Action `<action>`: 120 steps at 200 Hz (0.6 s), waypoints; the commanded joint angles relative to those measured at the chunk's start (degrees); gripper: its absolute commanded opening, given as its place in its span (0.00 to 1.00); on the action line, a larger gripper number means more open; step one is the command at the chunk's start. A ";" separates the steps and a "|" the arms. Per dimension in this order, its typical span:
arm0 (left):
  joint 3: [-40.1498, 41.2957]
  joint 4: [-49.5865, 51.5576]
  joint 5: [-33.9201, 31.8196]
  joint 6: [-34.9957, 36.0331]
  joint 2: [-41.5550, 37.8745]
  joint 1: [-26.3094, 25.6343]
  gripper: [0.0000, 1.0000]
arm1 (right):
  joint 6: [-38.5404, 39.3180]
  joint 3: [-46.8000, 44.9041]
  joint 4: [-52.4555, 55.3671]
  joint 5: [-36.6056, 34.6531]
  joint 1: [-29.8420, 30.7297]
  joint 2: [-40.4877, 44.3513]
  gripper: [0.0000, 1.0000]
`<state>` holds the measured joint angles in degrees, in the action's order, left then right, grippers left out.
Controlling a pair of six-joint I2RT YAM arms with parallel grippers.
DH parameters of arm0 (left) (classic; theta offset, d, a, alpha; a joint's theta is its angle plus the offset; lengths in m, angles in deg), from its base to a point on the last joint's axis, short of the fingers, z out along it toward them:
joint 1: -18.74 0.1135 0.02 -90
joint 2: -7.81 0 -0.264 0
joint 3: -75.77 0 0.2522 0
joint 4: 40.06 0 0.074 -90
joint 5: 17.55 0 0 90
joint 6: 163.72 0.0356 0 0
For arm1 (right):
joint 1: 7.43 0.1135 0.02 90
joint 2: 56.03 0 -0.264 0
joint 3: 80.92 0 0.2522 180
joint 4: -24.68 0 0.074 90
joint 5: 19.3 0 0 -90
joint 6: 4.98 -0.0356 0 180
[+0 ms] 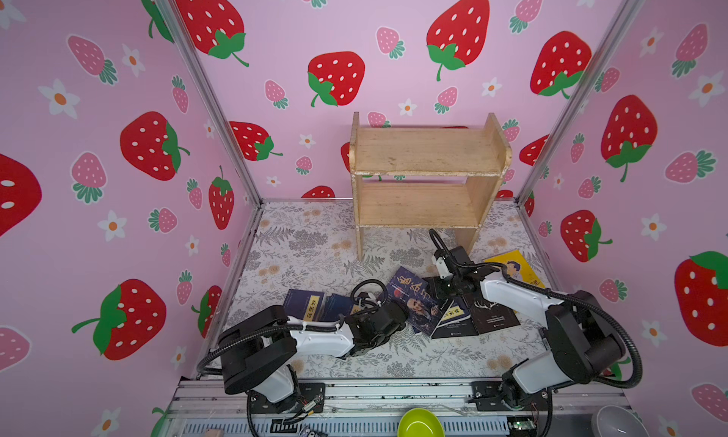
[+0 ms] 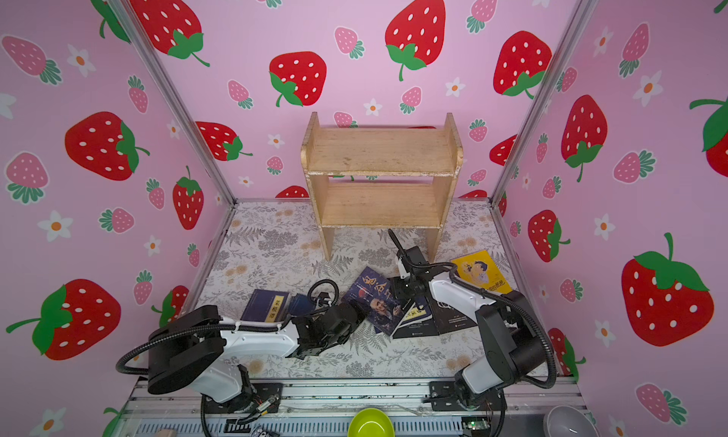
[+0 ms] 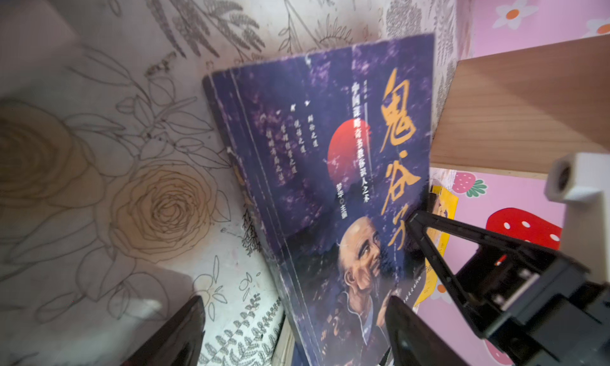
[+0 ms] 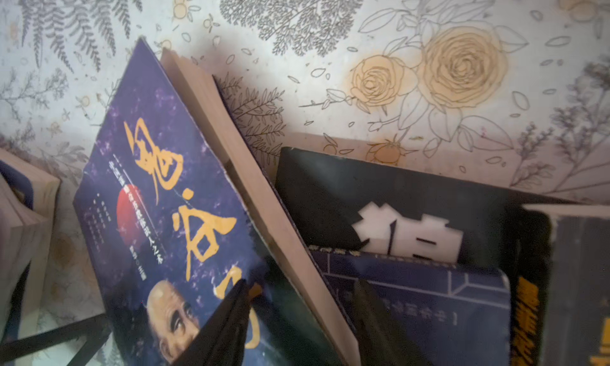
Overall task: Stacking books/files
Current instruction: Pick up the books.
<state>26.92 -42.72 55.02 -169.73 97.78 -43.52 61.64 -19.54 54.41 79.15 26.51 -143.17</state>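
Pale floral mat (image 1: 307, 242) covered the table, printed with grey ferns and tan roses. 3 pink walls (image 1: 118, 139) with red strawberries and white flowers boxed it in, with metal posts (image 1: 205, 92) at the 2 back corners. A 2-tier wooden shelf (image 1: 425, 171) stood at the back of the mat, by the rear wall. A metal rail (image 1: 394, 391) ran along the front edge. A green bowl (image 1: 419, 423) and a grey bowl (image 1: 618, 421) sat in front of it.

Most reading matter was on the mat's front half. The blue book (image 1: 413, 301), portrait cover, was mid-mat and tilted with 1 long edge raised. It overlapped a navy book (image 1: 453, 313) with a yellow label, next to the black books (image 1: 492, 316). More navy books (image 1: 305, 305) lay just beyond the left arm (image 1: 315, 336). The yellow book (image 1: 516, 269) lay flat near the shelf's right leg, partly hidden by the right arm (image 1: 520, 297).

The left gripper (image 3: 293, 301) was unclenched, jaws wide around the blue book's lower corner, 1 finger (image 3: 178, 331) clear of it. The right gripper (image 4: 302, 283) straddled that book's page edge with 1 finger on the cover. It wasn't clamped yet.
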 commanded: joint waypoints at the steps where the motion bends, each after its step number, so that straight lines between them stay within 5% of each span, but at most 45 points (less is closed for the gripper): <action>1: -1.07 -4.85 3.04 0.64 4.22 1.37 0.88 | 0.16 -1.54 -0.45 3.46 0.51 0.08 0.44; 81: 0.81 -18.59 0.89 9.01 4.78 2.14 0.80 | -0.57 -6.12 -3.55 6.55 0.87 -1.32 0.40; 120: 0.33 -16.79 0.66 11.23 2.62 2.19 0.59 | -1.18 -5.97 -4.10 7.41 0.85 -1.15 0.39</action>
<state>27.91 -56.86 56.81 -161.18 102.85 -41.44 61.07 -23.56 47.17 84.04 26.70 -143.12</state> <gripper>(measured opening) 0.640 0.391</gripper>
